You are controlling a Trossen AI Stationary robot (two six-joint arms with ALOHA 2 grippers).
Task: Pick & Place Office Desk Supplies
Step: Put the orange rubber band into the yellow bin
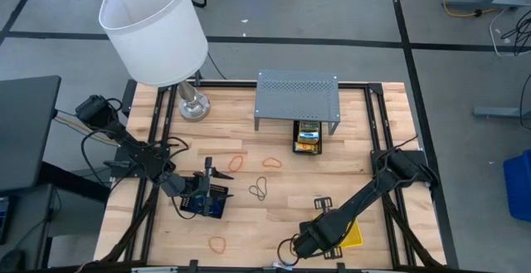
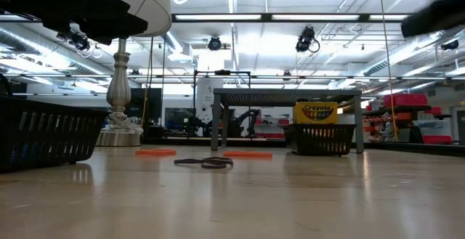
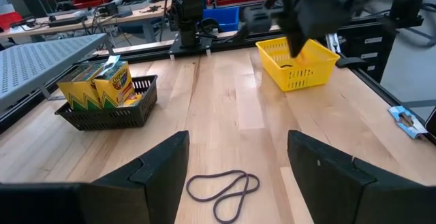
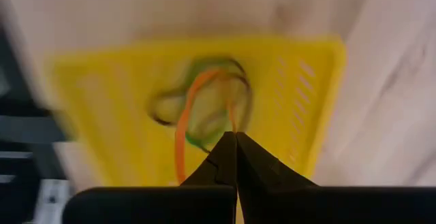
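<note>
My right gripper point(image 4: 235, 137) points down over the yellow tray point(image 4: 300, 94), shut on an orange rubber band point(image 4: 182, 122). Green and dark bands point(image 4: 204, 112) lie in that tray. My left gripper point(image 3: 237, 149) stands open and level above the table, over near the left side. A dark purple band point(image 3: 223, 186) lies flat on the wood just ahead of its fingers. Beside it in the high view sits a black mesh tray point(image 1: 212, 210). Another black mesh tray point(image 1: 309, 138) holds crayon boxes point(image 3: 102, 88) by the grey shelf. My right gripper pinches the orange band point(image 4: 230, 118) between the free ends of its two shut fingers, which come from above and point down. The band hangs below them as an open loop over the yellow tray. Whether its lower end touches the tray cannot be told.
A white-shaded lamp point(image 1: 158, 28) stands at the far left, and a grey perforated shelf point(image 1: 297, 95) at the far middle. Orange bands point(image 1: 236, 163) point(image 1: 271, 163) point(image 1: 218, 244) lie loose on the wood.
</note>
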